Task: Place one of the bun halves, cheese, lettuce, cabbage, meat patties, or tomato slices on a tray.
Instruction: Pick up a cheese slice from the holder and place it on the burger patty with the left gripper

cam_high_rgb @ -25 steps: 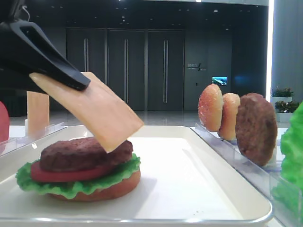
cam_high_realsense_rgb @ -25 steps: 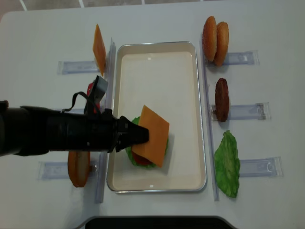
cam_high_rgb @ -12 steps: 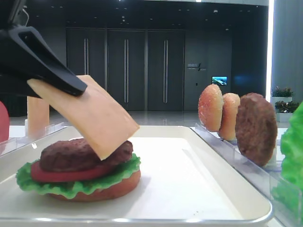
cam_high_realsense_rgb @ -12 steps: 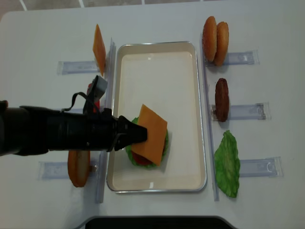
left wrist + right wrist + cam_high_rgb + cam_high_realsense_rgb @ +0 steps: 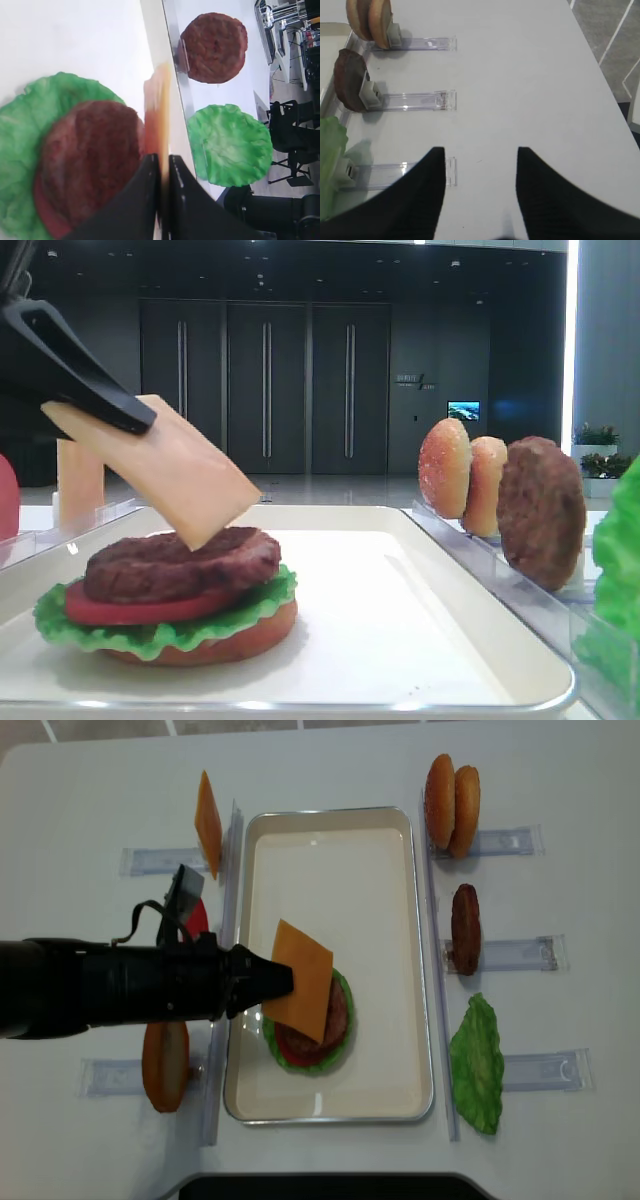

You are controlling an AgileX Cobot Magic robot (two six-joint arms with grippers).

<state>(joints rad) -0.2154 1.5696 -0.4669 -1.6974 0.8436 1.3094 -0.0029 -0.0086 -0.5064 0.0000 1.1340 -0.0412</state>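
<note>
From the low side view, my left gripper comes in from the upper left, its jaws pinched on one corner of the cheese. The slice hangs tilted, its free corner pointing down and to the right, just above the meat patty that tops a stack of tomato slice, lettuce and bun half on the tray. I cannot tell whether the low corner touches the patty. From my right wrist camera, my right gripper hovers with its jaws spread over bare bench, beside the clear racks that hold spare food, well apart from the tray. From my left wrist camera, I see the cheese edge-on, a thin orange strip clamped between my dark jaws, with the patty and the lettuce lying to the left of it. From overhead, my left arm reaches in from the left across the tray's rim, and the cheese sits over the upper left part of the stack, off-centre. I judge that the stack's centre lies ahead of my gripper and a little toward the near end of the tray, so the slice must be carried that way, then lowered flat. My left arm is the nearer one.
</note>
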